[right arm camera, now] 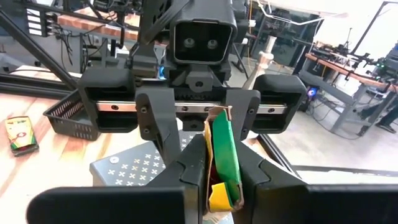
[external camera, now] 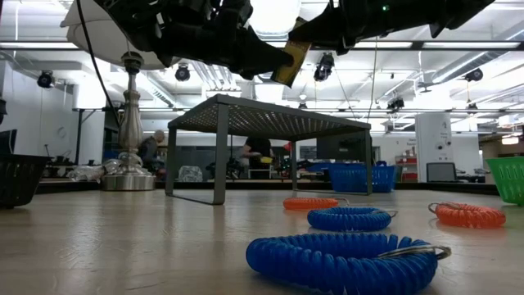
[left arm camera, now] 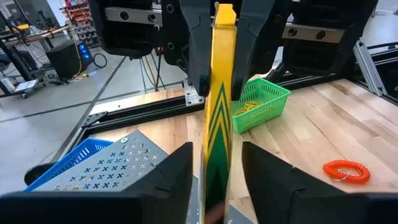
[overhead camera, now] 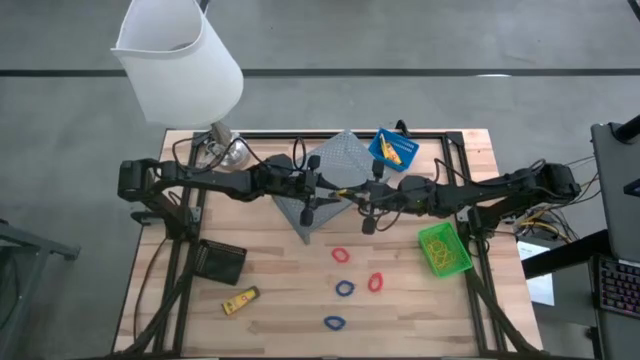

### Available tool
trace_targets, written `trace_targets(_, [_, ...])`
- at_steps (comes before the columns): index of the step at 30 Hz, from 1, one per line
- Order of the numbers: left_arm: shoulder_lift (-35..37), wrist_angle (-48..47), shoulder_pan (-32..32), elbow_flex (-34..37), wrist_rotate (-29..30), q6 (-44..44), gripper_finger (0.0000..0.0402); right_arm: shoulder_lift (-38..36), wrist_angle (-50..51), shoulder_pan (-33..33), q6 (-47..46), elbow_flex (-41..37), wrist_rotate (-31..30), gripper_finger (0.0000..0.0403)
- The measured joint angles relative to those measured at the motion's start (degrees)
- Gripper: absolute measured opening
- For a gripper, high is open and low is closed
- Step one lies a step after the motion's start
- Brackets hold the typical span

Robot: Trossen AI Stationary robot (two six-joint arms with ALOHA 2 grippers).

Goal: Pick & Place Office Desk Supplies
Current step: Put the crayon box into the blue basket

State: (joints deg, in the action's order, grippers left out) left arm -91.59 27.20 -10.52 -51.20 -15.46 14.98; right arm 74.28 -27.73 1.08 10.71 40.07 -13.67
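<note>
Handover mid-air above the counter (overhead camera: 280, 300): yellow oblong piece (left arm camera: 219, 118) clamped at 1 end by right gripper, far end being let go by left gripper, long axis running between them; green bin (overhead camera: 443, 248) lies toward right arm.

Grey concrete floor (overhead camera: 420, 60) is surrounding the wooden tabletop (overhead camera: 290, 300), while ceiling strip lights (external camera: 458, 45) are glowing over distant workbenches (right arm camera: 348, 68).
</note>
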Motion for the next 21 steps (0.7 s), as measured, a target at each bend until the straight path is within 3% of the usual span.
trace_targets(15, [-0.02, 0.22, 0.04, 0.00, 0.00, -0.13, 0.0232, 0.00, 0.00, 0.00, 0.01, 0.00, -0.31, 0.0034])
trace_targets(21, [0.00, 0.42, -0.02, -0.10, 0.23, 0.05, 0.0240, -0.06, 0.09, 0.08, 1.67, 0.00, -6.33, 0.0034])
